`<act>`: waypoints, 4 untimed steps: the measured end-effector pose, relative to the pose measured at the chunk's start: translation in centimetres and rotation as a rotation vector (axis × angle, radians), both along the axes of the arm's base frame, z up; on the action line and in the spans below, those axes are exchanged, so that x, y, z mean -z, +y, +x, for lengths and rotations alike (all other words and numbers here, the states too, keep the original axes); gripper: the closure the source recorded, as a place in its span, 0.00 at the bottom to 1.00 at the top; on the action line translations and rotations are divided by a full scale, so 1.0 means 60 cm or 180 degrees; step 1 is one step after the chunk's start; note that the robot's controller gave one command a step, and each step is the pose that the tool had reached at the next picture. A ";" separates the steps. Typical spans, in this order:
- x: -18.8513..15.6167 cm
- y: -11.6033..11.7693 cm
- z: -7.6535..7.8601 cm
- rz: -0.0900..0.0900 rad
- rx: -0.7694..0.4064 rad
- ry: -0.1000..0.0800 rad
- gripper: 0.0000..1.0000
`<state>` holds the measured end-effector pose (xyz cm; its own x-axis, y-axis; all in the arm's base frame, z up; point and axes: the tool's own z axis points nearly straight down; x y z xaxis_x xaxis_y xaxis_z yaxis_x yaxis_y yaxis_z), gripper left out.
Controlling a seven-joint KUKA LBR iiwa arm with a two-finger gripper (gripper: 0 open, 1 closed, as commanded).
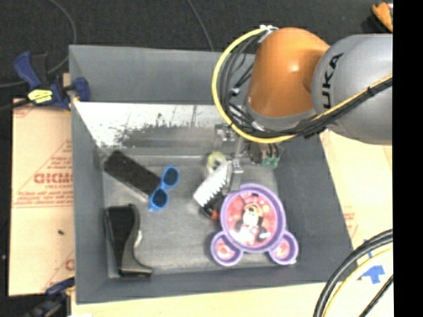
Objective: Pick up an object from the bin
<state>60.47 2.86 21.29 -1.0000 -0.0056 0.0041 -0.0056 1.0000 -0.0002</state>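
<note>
Gripper (pixel 232 157): hung low over the upper end of a white-bristled brush (pixel 211 190) near the middle of the bin (pixel 178 243); spread or pressed together, could not tell. Judged light, stiff in the back, yielding in the bristles; best taken across the narrow body. Lay slantwise, dark lower end touching a purple mouse-eared plate (pixel 227 249). Beyond, toward the left wall: blue sunglasses (pixel 163 188), black block (pixel 131 172), black boot (pixel 125 240).
</note>
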 end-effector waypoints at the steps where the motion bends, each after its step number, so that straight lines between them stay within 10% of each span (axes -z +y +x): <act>1: -0.009 0.000 0.002 0.0002 0.0003 -0.0027 0.00; 2: 0.202 -0.032 0.042 0.0003 -0.0562 0.0007 0.00; 3: 0.091 -0.051 0.045 -0.0004 -0.0695 -0.0053 0.00; 4: 0.189 -0.046 0.042 0.0006 -0.1100 0.0007 0.00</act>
<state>62.98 0.12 9.93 -0.9390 -0.3440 0.0060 -0.3440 0.9390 0.0020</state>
